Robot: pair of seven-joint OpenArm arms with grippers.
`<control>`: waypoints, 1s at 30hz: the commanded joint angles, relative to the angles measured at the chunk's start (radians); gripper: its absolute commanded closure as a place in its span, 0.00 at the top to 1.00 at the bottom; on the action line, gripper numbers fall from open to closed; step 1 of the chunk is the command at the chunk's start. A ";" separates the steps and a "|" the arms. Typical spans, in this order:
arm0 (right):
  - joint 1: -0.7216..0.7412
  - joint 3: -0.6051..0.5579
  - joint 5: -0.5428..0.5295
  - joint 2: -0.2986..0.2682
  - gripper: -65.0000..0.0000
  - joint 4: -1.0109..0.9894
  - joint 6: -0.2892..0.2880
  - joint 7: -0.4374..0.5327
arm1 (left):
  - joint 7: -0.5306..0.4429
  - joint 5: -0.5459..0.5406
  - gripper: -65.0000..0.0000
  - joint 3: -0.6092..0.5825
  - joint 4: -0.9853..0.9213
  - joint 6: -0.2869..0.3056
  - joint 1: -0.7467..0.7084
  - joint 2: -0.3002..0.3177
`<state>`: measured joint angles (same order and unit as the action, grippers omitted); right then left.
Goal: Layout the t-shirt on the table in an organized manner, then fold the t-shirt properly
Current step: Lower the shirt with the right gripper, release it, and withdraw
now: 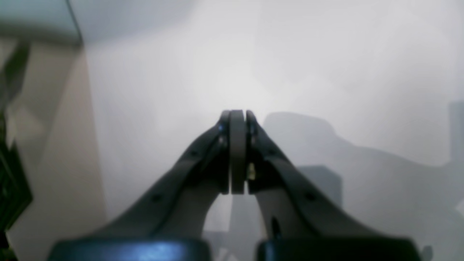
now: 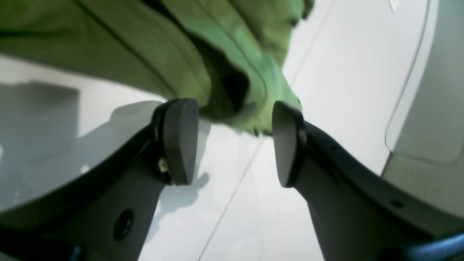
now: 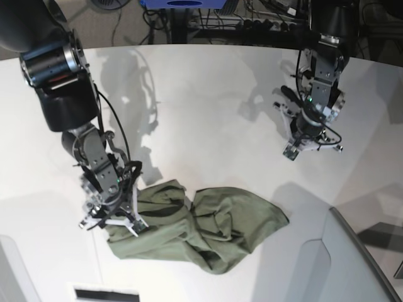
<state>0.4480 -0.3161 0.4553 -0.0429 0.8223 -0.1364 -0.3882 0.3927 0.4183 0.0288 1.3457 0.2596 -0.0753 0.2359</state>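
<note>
A: Where is the t-shirt [image 3: 208, 228]?

B: It lies crumpled in a long heap on the white table [image 3: 208, 119], near the front edge in the base view. The cloth is bunched and creased, not spread flat, with one end lumped under the right arm and the other end fanning out toward the grey panel [image 3: 352, 264] at the corner.

A: What is the right gripper [image 2: 235, 141] doing?

B: It sits low at the shirt's end, with its jaws apart. In the right wrist view the two dark pads [image 2: 179, 139] stand well separated, and a folded green edge of the shirt lies just beyond their tips. Nothing is pinched between them; bare table and a thin dark seam [image 2: 235, 188] show through the gap.

A: And the left gripper [image 1: 237, 119]?

B: It is well apart from the shirt, over bare table on the far side. Its wrist view shows the pads pressed flat together with nothing between them, and only blurred white tabletop and its own shadow beyond.

A: Does either arm hold the shirt?

B: Neither does, as far as the views show.
</note>
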 commanded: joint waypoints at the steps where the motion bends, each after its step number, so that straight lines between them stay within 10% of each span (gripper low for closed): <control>1: 0.048 0.002 0.012 -0.005 0.46 -0.013 0.011 0.030 | -0.033 -0.005 0.00 0.001 0.042 -0.016 0.013 0.001; 11: 0.130 0.004 0.012 -0.010 0.43 -0.260 0.011 0.179 | -0.033 -0.006 0.00 0.001 0.097 -0.018 -0.050 0.001; 30: 0.061 -0.004 0.021 -0.010 0.56 -0.165 0.008 0.159 | -0.031 -0.006 0.00 0.001 0.094 -0.019 -0.067 0.001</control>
<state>0.4774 -0.3225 0.4721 -0.0494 0.6388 -0.1398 -0.2428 0.3771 0.4118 0.0254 1.4197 0.2573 -0.1501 0.2279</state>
